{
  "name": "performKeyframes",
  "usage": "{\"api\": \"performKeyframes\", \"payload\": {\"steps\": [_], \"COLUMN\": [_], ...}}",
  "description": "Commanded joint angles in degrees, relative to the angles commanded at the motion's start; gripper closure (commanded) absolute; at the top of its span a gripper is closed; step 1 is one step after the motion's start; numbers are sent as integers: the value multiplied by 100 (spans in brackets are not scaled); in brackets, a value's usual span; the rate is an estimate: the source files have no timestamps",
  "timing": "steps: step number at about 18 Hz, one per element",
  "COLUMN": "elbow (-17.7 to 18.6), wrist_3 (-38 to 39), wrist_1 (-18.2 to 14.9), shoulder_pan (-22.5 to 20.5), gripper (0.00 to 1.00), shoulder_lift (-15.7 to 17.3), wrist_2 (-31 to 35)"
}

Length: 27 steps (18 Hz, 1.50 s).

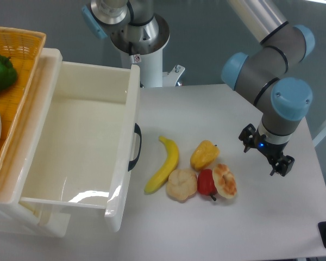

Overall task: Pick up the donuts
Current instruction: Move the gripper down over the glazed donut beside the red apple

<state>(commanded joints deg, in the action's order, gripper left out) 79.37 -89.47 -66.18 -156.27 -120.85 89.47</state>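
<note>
My fingers (267,154) hang above the surface (217,228) off to the right, holding nothing, and from this angle I cannot tell how far apart they stand. The donuts (225,180) lies flat below and to the left of them, apart from them, touching the red pepper (206,182), with the yellow pepper (204,154) just behind. Further left lie a pale bun-like toy (182,185) and a banana (164,165), then a white bin (127,157) and a wicker basket (22,41) holding a green pepper (0,72).
</note>
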Motion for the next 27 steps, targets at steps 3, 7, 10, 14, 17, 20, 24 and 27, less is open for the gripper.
{"api": "performKeyframes", "payload": {"steps": [3,7,10,14,17,20,24,27], "elbow": [0,210,710,870,861,826,765,791], "wrist_3": [9,299,377,737,1273,1818,1995,1995], "wrist_1": [0,52,675,747,738,738,686,370], "shoulder_pan": [17,18,-26,-123,-114,-105,-167,-185], "gripper": [0,0,0,0,0,0,0,0], "shoulder_lift": [-26,26,184,237,167,70,-9,-17], "wrist_2": [0,-35,-263,-466,-475,-658,-1431,-1573]}}
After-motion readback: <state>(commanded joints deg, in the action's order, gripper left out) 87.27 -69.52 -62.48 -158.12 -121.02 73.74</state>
